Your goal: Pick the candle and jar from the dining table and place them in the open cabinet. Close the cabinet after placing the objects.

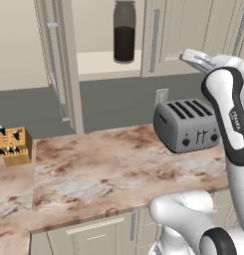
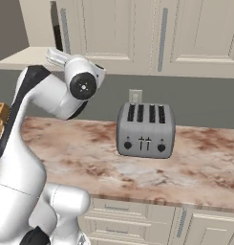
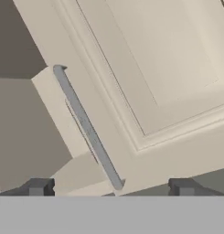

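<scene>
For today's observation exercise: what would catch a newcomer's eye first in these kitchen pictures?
The white arm rears up over the marbled counter, its open tool facing a closed cabinet door's bar handle. A silver toaster stands by the back wall. Above, a dark jar stands on the open cabinet's pale shelf.
</scene>
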